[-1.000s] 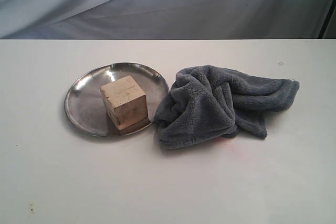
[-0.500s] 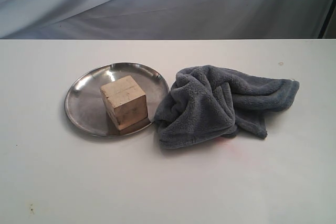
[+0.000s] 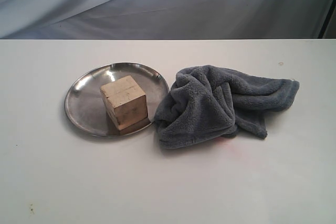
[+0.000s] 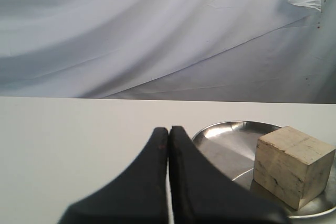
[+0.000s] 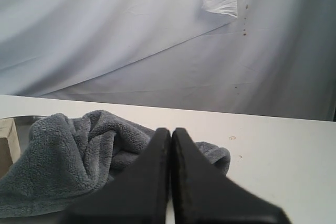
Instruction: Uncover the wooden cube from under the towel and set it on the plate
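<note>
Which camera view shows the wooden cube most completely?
The exterior view: the whole wooden cube sits uncovered on the plate. The left wrist view shows it closer, at the picture's edge. The right wrist view catches only a sliver beside the towel.

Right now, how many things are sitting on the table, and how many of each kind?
wooden cube: 1
plate: 1
towel: 1
Total: 3

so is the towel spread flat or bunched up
Bunched up: the towel lies crumpled in thick folds beside the plate.
</note>
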